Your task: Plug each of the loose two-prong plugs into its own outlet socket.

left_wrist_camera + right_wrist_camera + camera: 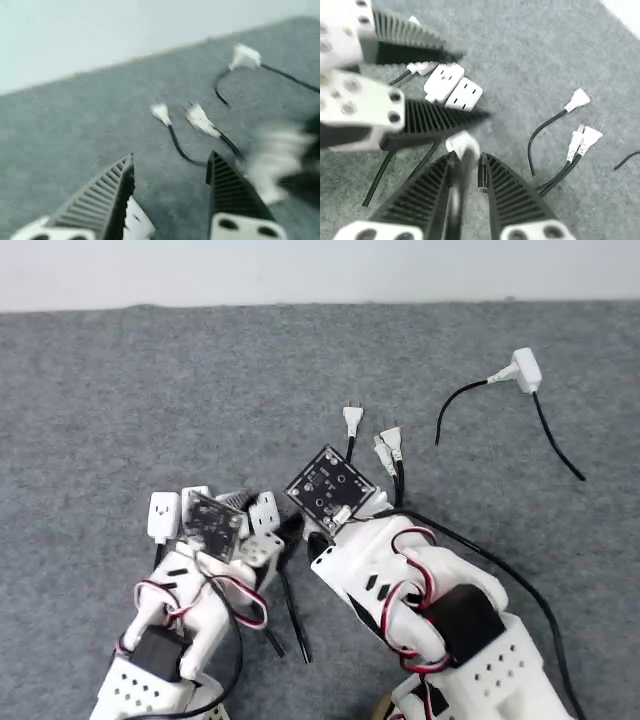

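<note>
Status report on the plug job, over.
Left gripper open, empty, by the outlet sockets. Right gripper shut on a white connector. Loose plugs lie unplugged beyond. Grippers close together.

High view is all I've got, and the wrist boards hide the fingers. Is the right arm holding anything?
Observer: Yes. In the right wrist view, the right gripper has its fingers shut on a corded white connector. I can't tell whether it's a plug or a socket.
Operator: And the left one?
Observer: In its own wrist view, the left gripper has its fingers spread wide, with nothing clamped between them.
Operator: Are the sockets by the left arm free?
Observer: The right wrist view shows two outlet sockets lying side by side with their slots facing up. Nothing is plugged into either.
</note>
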`<state>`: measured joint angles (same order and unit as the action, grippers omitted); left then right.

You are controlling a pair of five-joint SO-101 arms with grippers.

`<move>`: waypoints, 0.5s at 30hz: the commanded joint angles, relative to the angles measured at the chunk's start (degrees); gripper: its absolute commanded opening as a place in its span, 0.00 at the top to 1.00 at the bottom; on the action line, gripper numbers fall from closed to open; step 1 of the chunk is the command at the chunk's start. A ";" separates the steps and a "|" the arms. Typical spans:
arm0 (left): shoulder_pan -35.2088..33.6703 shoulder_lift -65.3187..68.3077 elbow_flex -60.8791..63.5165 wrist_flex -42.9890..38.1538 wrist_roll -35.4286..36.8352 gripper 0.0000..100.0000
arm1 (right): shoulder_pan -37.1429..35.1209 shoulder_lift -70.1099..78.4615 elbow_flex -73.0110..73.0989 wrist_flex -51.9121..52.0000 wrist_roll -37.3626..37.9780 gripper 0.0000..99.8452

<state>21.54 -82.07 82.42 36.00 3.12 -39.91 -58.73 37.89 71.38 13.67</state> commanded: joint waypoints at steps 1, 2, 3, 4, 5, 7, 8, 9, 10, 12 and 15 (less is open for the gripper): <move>5.19 0.44 0.92 -1.76 -0.97 0.76 | -0.40 -1.80 -4.04 -0.57 0.53 0.99; 4.57 0.44 0.84 -1.93 -1.23 0.76 | -0.40 -1.71 -4.04 -0.48 0.53 0.99; 3.78 0.44 0.75 -1.93 -1.67 0.76 | -0.40 -1.71 -3.87 -0.48 0.53 0.99; 2.90 0.35 0.75 -2.11 -1.85 0.76 | -0.40 -1.71 -3.87 -0.48 0.53 0.99; 2.29 0.35 0.66 -2.11 -1.67 0.76 | -0.40 -1.71 -3.78 -0.40 0.53 0.99; 2.11 0.35 0.40 -2.02 -1.67 0.76 | -0.31 -1.71 -3.78 -0.40 0.53 0.99; 2.11 0.35 0.40 -2.02 -1.67 0.76 | -0.31 -1.71 -3.78 -0.40 0.53 0.99; 2.11 0.35 0.40 -2.02 -1.67 0.76 | -0.31 -1.71 -3.69 -0.40 0.53 0.99; 2.11 0.35 0.40 -2.02 -1.67 0.76 | -0.22 -1.71 -3.60 -0.40 0.53 0.99; 2.11 0.35 0.40 -2.02 -1.67 0.76 | -0.13 -1.71 -2.55 -0.57 0.53 0.99; 1.93 0.35 0.31 -1.93 -1.67 0.76 | -0.13 -1.71 -0.88 -0.92 0.53 0.99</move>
<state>24.09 -81.27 84.18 35.65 2.15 -40.26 -59.60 37.01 71.12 13.58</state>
